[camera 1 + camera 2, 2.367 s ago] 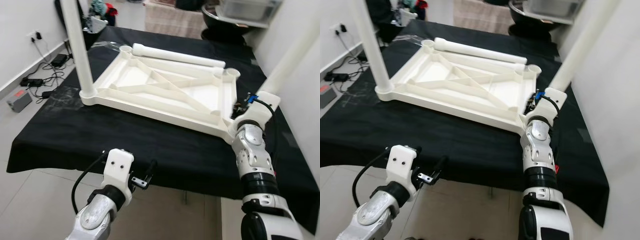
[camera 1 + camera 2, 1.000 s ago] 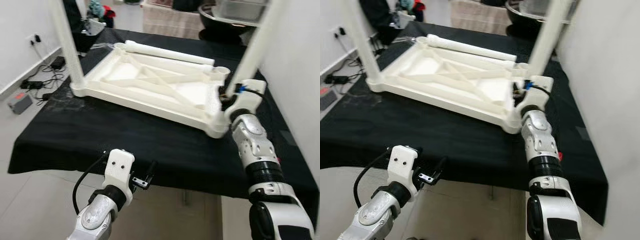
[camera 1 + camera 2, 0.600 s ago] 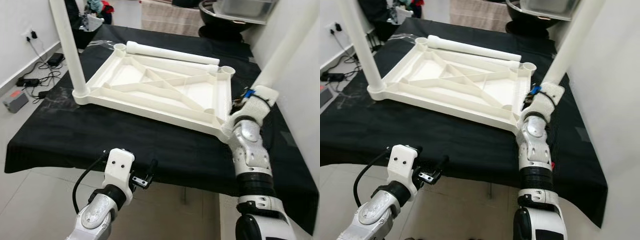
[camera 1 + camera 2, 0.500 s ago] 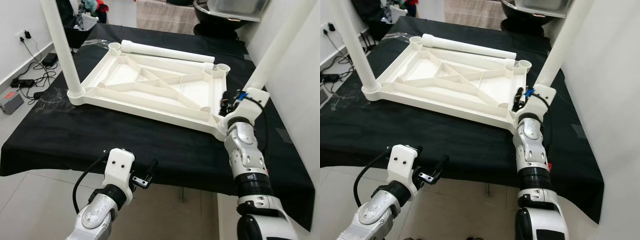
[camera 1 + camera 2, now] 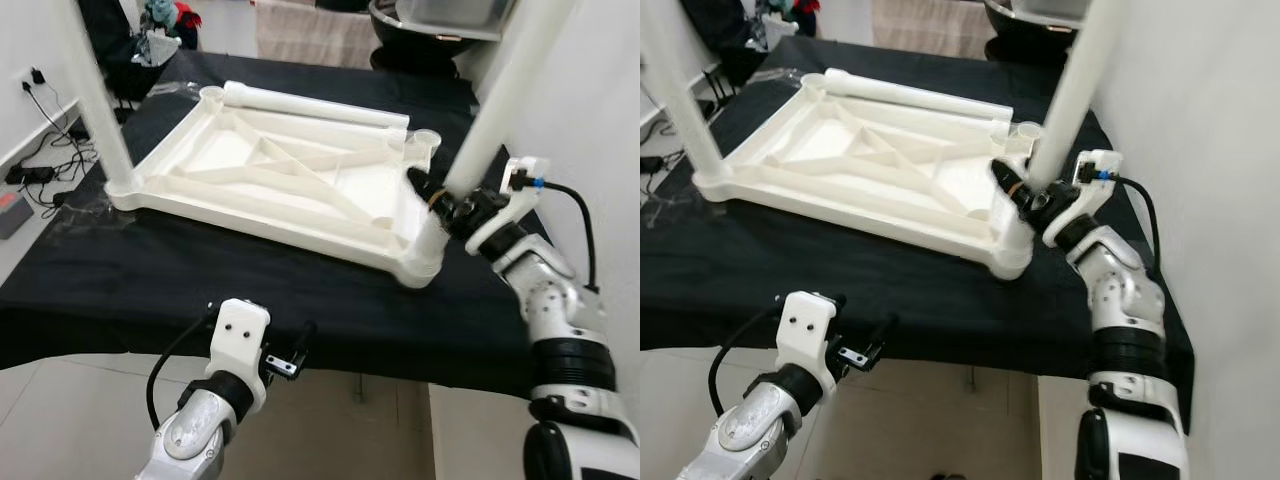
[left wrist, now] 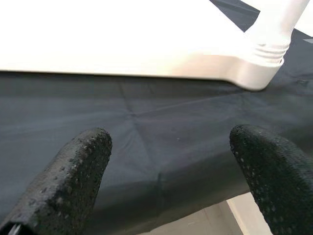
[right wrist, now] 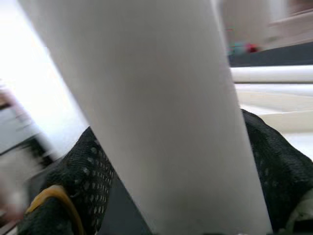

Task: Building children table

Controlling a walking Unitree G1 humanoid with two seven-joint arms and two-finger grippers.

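Table frame (image 5: 300, 180) lies upside down on the tabletop (image 5: 150, 280); right hand (image 5: 450, 205) clenches the leg (image 5: 500, 90) at four o'clock, likely seating it. Left hand (image 6: 166, 176) hangs released.

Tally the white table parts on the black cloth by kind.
Upturned tabletop: 1
Legs standing in corner sockets: 2, the left leg and the right leg, gripped by the right gripper
Loose leg lying behind the tabletop: 1
Total: 4
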